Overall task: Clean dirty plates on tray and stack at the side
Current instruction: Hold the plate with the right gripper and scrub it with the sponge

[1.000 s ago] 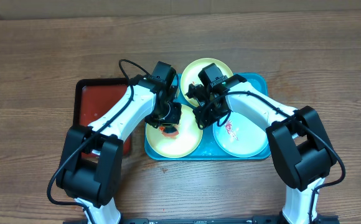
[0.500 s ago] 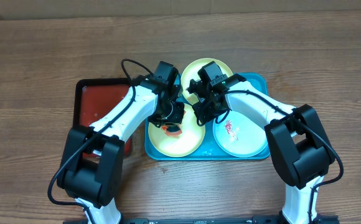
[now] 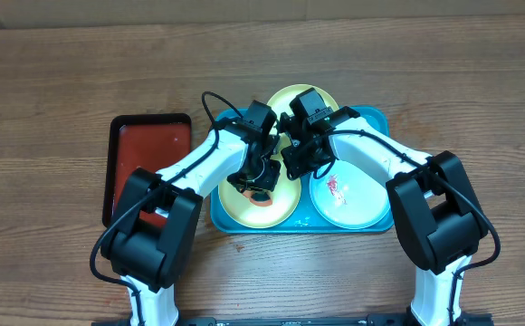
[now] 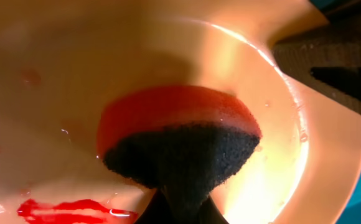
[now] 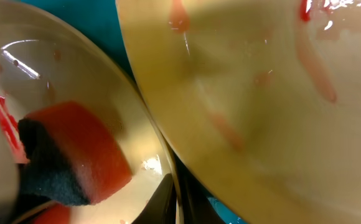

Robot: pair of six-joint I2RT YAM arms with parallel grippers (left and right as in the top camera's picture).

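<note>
A: Big tabletop [image 3: 63,81], blue tray [image 3: 382,122] mid-front with all three plates [image 3: 357,204] on it, red smears showing. Both arms crowd the front plate [image 3: 240,210]. They could bump, or shove it off.

B: Yeah. The dark red tray [image 3: 145,154] sits left, partly under the left arm. The left jaws clamp the sponge [image 4: 180,115] on that plate; the right jaws are shut at its rim, another plate [image 5: 261,93] overlapping there.

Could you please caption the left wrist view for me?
Red-and-black sponge against the yellow plate, a red smear beside it.
</note>
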